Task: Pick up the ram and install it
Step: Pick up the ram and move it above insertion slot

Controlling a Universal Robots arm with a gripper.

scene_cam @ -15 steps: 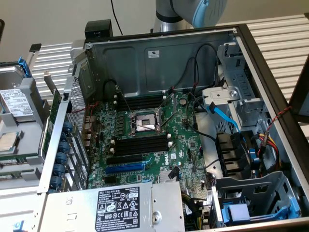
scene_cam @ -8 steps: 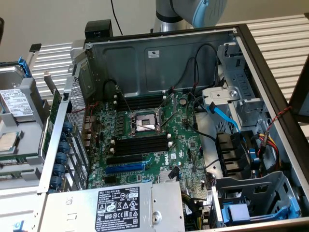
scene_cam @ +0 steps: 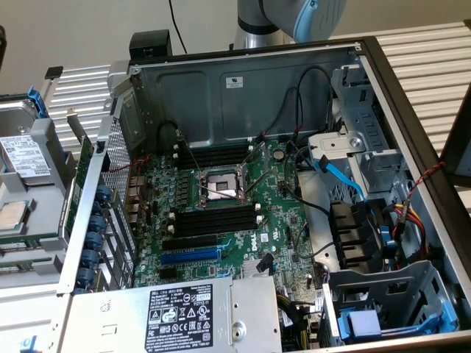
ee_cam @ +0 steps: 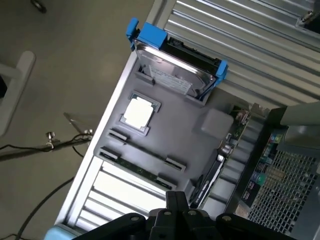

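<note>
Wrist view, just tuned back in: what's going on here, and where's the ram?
The robot arm's gripper hangs above the grey plastic tray beside the open computer case. The ram, a long thin dark green circuit-board strip, lies in its holder on that tray, not yet picked up, close to the gripper. A silver square processor and a blue-bracketed hard drive sit on the tray. In the exterior view the long black memory slots look empty.
</note>
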